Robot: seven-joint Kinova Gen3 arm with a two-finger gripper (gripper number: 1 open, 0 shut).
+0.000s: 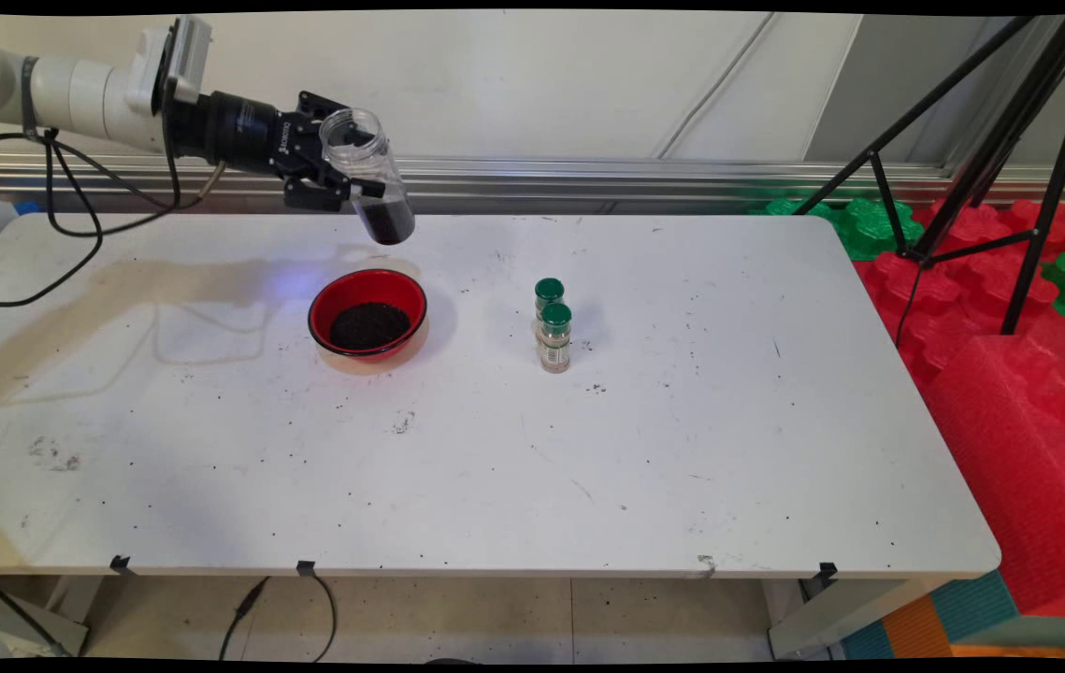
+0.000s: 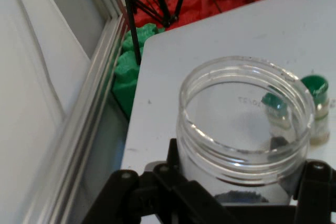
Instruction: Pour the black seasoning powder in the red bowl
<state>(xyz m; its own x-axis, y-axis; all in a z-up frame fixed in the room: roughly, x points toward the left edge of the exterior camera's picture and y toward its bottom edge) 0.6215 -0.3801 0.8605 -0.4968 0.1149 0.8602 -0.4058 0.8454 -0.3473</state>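
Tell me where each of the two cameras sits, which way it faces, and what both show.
Main view: fixed above the table's near side, looking down across it to the wall; the white arm enters upper left, its hand holding a clear jar above the red bowl.
Hand view: mounted on the hand, looking along it past the jar's open mouth to the table's far corner.
Shared: the jar, two green-capped bottles, tripod.
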